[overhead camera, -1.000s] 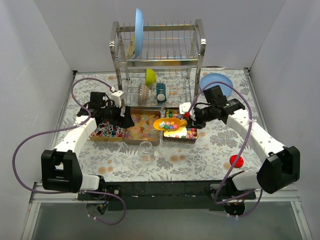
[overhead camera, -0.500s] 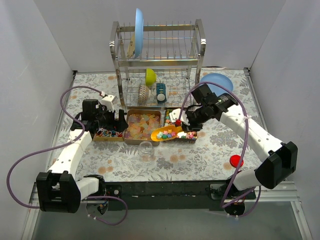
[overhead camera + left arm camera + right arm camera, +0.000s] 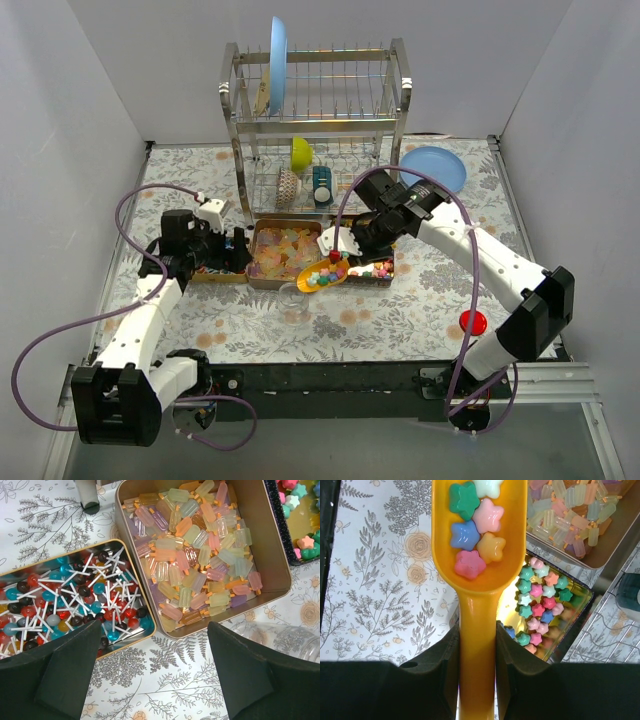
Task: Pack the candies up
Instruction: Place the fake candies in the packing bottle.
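My right gripper (image 3: 477, 645) is shut on the handle of the orange scoop (image 3: 477, 580), which holds several star-shaped candies (image 3: 472, 535). In the top view the scoop (image 3: 322, 276) tilts toward the clear jar (image 3: 292, 296). More star candies (image 3: 540, 605) lie in the right tin (image 3: 509, 602). Pale popsicle-shaped candies (image 3: 200, 550) fill the middle tin (image 3: 267, 540), and red, blue and dark lollipops (image 3: 75, 595) fill the left tin. My left gripper (image 3: 152, 680) hangs open over bare cloth just in front of these two tins, holding nothing. The jar (image 3: 295, 640) shows at its right.
A red round lid (image 3: 473, 322) lies on the floral cloth near the right arm's base. Behind the tins stands a metal dish rack (image 3: 315, 120) with a blue plate, a green bowl and small items. Another blue plate (image 3: 433, 168) lies at the back right.
The right arm moved slightly left and brought the loaded scoop from the edge of the right tin a little closer to the jar. The left gripper drew back to the left and opened a little wider.
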Action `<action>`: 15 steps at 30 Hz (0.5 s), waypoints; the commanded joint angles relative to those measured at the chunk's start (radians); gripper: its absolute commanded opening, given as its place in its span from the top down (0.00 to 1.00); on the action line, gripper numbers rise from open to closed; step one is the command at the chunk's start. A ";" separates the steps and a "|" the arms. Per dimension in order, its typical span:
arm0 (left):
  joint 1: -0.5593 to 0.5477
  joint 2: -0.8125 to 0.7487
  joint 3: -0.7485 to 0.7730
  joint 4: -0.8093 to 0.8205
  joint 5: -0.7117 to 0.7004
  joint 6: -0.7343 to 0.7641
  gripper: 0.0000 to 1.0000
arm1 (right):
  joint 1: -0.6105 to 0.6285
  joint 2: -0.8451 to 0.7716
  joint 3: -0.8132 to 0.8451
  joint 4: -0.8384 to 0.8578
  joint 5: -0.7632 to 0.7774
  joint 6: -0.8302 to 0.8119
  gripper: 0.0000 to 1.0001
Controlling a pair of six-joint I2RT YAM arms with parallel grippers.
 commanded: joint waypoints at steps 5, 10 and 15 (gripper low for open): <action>0.019 -0.068 -0.050 0.025 -0.025 0.025 0.12 | 0.048 0.060 0.149 -0.076 0.086 -0.018 0.99; 0.026 -0.085 -0.062 0.035 -0.036 0.039 0.12 | 0.085 0.077 0.166 -0.112 0.135 -0.059 0.99; 0.035 -0.096 -0.066 0.039 -0.034 0.039 0.12 | 0.114 0.111 0.207 -0.124 0.185 -0.050 0.99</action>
